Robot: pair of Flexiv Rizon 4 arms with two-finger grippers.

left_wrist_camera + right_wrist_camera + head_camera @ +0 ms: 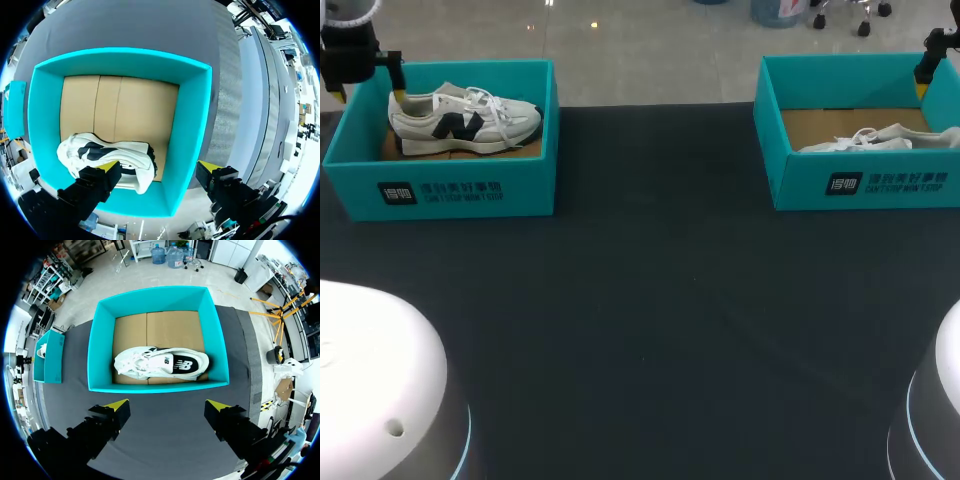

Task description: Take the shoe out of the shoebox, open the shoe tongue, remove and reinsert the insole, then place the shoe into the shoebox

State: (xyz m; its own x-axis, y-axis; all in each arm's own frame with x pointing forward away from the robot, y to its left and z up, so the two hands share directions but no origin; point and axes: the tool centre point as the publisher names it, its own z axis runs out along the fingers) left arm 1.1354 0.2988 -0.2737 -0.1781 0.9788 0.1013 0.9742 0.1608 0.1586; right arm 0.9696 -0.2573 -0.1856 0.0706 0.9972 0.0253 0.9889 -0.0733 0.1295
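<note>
Two teal shoeboxes stand at the far side of the dark table. The left shoebox [450, 190] [192, 130] holds a white sneaker [465, 118] [107, 152] with a dark logo, standing on its sole. My left gripper [368, 88] [160, 167] hangs open above that box's far left end, one finger over the sneaker's end and the other outside the wall. The right shoebox [880, 185] [155, 386] holds a second white sneaker [880, 140] [160, 364] standing on its sole. High by this box's far right corner, my right gripper [926, 75] [167, 405] is open and holds nothing.
Dark cloth [660, 330] covers the table between and in front of the boxes. Each box has a bare cardboard floor [125, 110] [160, 332] beside its sneaker. My arms' white bases [370, 380] stand at the near corners.
</note>
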